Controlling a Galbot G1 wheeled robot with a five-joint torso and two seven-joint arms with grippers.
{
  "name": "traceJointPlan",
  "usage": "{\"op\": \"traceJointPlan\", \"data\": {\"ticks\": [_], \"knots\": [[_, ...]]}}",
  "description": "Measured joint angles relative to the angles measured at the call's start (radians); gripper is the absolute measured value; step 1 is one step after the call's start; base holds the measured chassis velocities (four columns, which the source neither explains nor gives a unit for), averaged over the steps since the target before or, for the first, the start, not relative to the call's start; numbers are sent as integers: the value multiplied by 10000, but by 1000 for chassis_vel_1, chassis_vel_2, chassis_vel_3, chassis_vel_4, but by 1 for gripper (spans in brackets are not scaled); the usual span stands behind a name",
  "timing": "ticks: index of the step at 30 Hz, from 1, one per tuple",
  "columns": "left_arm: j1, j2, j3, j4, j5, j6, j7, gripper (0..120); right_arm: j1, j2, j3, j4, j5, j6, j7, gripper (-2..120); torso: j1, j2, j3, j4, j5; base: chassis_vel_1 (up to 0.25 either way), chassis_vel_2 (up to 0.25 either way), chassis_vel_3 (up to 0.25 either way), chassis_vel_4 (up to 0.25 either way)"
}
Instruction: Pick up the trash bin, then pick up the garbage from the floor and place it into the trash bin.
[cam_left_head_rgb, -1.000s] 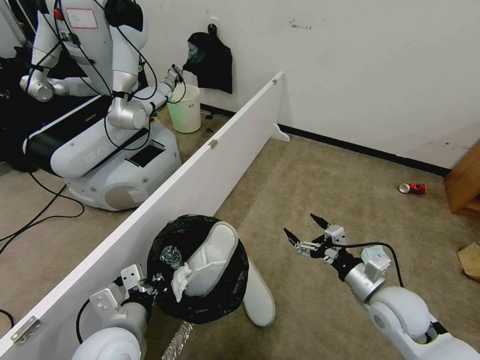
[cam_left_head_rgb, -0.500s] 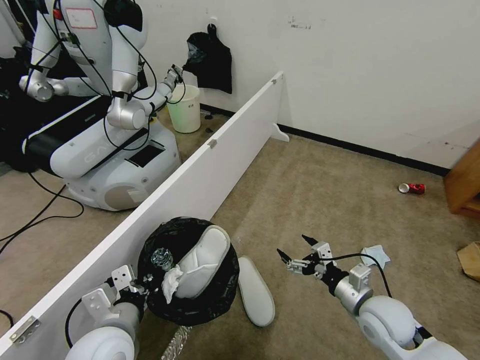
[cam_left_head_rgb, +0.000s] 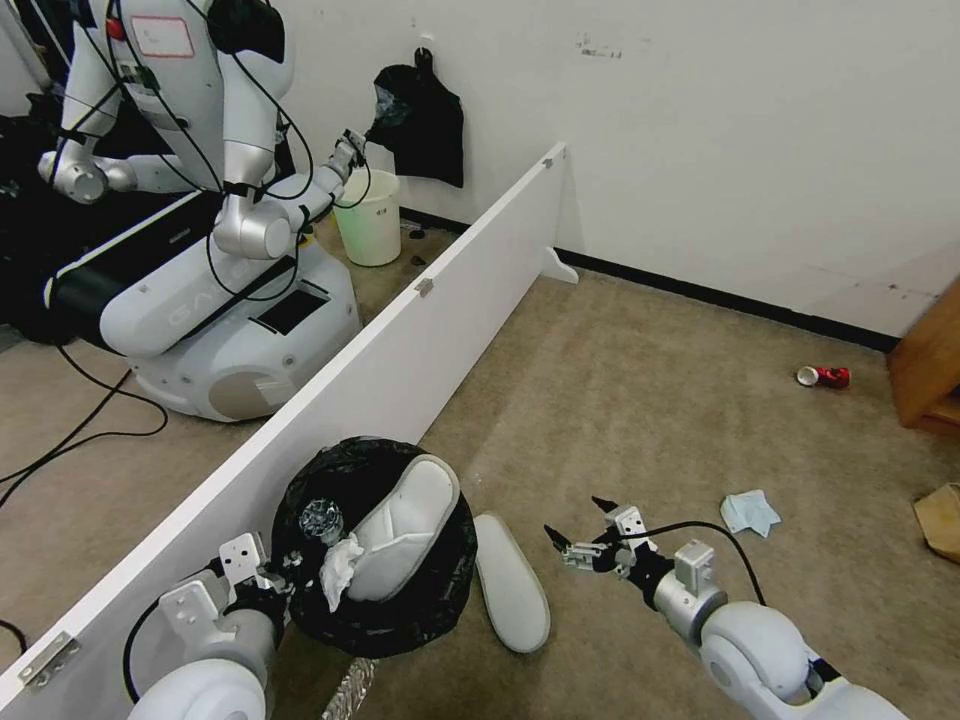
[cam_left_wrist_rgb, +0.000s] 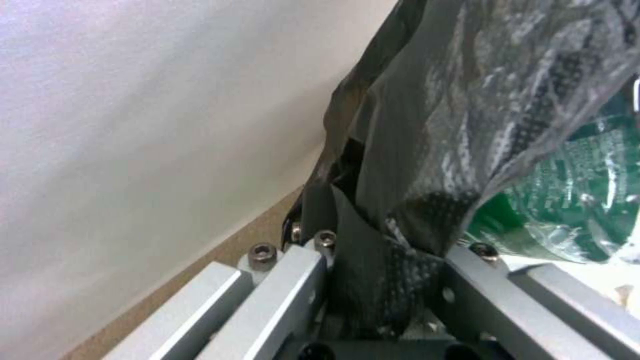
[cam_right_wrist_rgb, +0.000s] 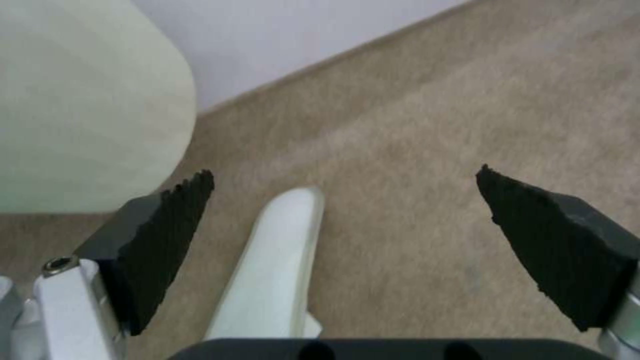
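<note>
Holding the trash bin (cam_left_head_rgb: 385, 625) already, left gripper (cam_left_head_rgb: 268, 583) clamps its rim; right gripper (cam_left_head_rgb: 578, 522), released, nears the floor slipper (cam_left_head_rgb: 512, 597); can (cam_left_head_rgb: 824, 377) and mask (cam_left_head_rgb: 750, 511) remain.

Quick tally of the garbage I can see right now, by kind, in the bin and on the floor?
Slippers: 2, one in the trash bin at, one on the floor
Tissue: 1
Clear bottle: 1
Face mask: 1
Red can: 1
Paper bag: 1
Total: 7

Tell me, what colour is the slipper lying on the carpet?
White; the slipper shows best in the head view, beside the trash bin.
</note>
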Motion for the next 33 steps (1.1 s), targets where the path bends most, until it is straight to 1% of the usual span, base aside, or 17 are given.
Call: {"op": "traceJointPlan", "data": {"ticks": [12,15,16,18,19,21,22,24,25,27,33], "knots": [[81,-2,27,-30,192,15,58,0,733,-40,-884,-282,580,-732,396,100,0,0,0,1,1,0,0,0,0],[52,11,47,-30,196,19,65,0,1371,-40,-1506,-327,1476,-1421,1149,100,0,0,0,3,2,0,0,0,0],[52,11,47,-30,196,19,65,0,1371,-40,-1506,-327,1476,-1421,1149,100,0,0,0,3,2,0,0,0,0],[7,24,46,-13,193,20,73,0,1853,-22,-1927,-386,2299,-1963,1763,100,0,0,1,4,1,0,0,0,0],[7,24,46,-13,193,20,73,0,1853,-22,-1927,-386,2299,-1963,1763,100,0,0,1,4,1,0,0,0,0],[-9,33,39,0,183,21,90,0,2223,62,-2267,-517,2930,-2286,2287,100,0,0,0,2,0,0,0,0,0],[-9,33,39,0,183,21,90,0,2223,62,-2267,-517,2930,-2286,2287,100,0,0,0,2,0,0,0,0,0],[-4,33,37,14,180,20,115,0,2451,200,-2508,-691,3436,-2509,2686,100,0,0,1,2,1,0,0,0,0],[-4,33,37,14,180,20,115,0,2451,200,-2508,-691,3436,-2509,2686,100,0,0,1,2,1,0,0,0,0],[-4,29,46,23,176,20,129,0,2593,401,-2685,-916,3854,-2631,2967,100,0,0,1,1,1,0,0,0,0],[-27,74,77,62,153,10,142,0,2707,782,-2925,-1427,3993,-2696,3108,100,0,0,1,1,1,0,0,0,0]]}}
